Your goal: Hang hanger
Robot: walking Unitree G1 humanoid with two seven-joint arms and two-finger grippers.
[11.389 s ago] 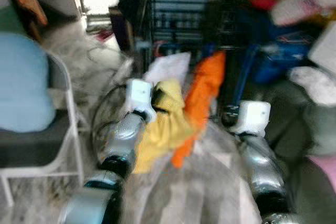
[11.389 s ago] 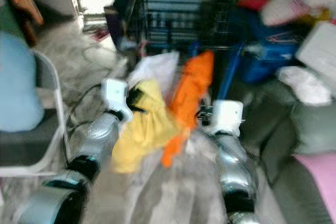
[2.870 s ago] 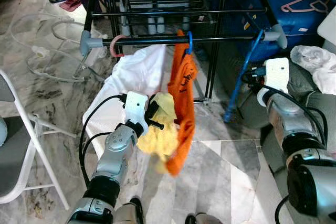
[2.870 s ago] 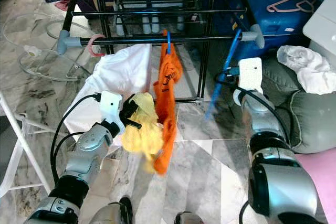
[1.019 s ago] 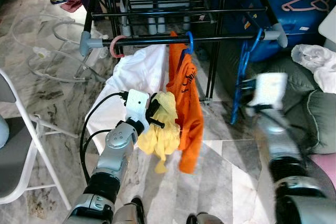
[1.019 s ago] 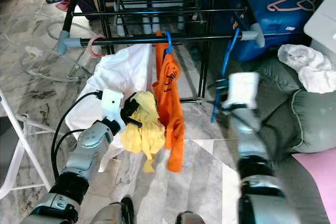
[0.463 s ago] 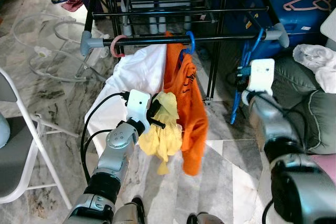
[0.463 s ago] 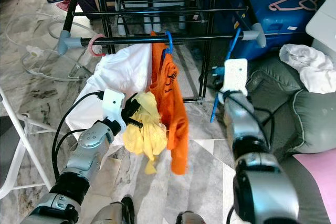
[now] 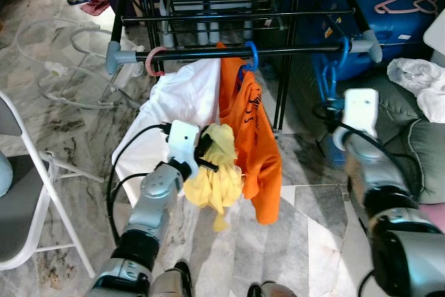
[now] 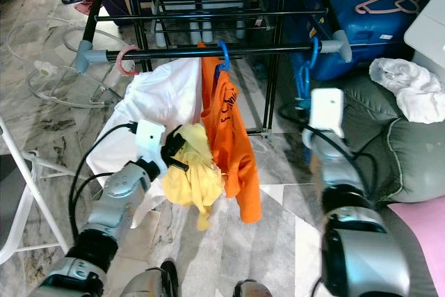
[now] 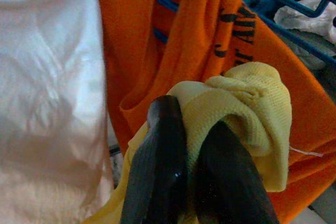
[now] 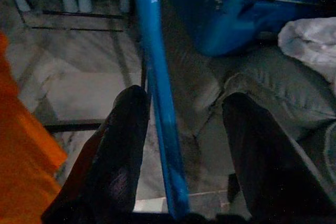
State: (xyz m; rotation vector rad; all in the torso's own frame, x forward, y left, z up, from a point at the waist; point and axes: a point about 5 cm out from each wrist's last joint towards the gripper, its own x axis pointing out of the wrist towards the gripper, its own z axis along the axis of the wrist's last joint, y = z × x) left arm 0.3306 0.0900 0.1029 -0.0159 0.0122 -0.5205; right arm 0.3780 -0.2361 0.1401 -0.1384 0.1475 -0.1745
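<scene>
Since the frames a second ago, our blue hanger (image 10: 306, 62) has gone from hanging slantwise off the right arm to hooking over the rack's front rail (image 10: 208, 52), close to the grey end cap on our right. In the right wrist view its blue bar (image 12: 159, 98) runs between the two black fingers (image 12: 121, 156), which are spread wide with a gap on either side, so the right gripper (image 12: 178, 156) appears to have let go; the picture is dim, and we cannot rule out a light touch against the nearer finger.

Our worry is the withdrawal: if that finger brushes the bar as we pull back, the hook could ride off the rail, and it sits near the end, where there is little rail to spare.

Beside it hangs the orange shirt (image 9: 252, 145) on its own blue hanger, then a white garment (image 9: 177, 106) on a pink hook (image 9: 154, 60). The left gripper (image 11: 189, 182) is clamped on a bunched yellow cloth (image 9: 217, 175), which presses against the orange shirt; a tug there could drag the shirt along the rail.
</scene>
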